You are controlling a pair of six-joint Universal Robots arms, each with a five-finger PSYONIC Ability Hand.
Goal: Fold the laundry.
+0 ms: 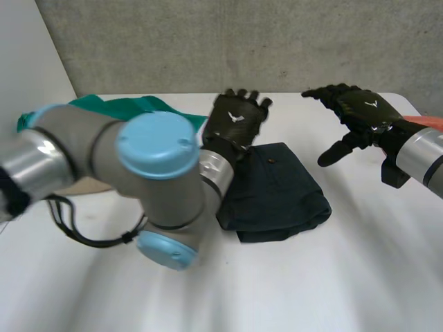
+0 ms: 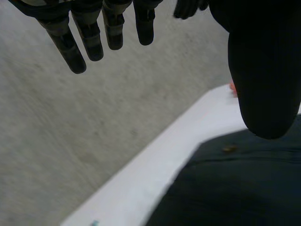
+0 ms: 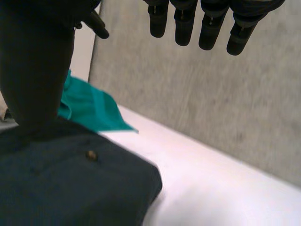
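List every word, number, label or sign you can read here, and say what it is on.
No words or numbers can be read.
White V-shaped emblem, no letters: on the back of the left hand.
Same emblem: on the back of the right hand.
On the dark folded garment: no label visible.

White tabletop (image 1: 332,277) fills the lower frame, grey concrete wall (image 1: 208,41) runs across the top, plain white panel (image 1: 28,55) upper left.
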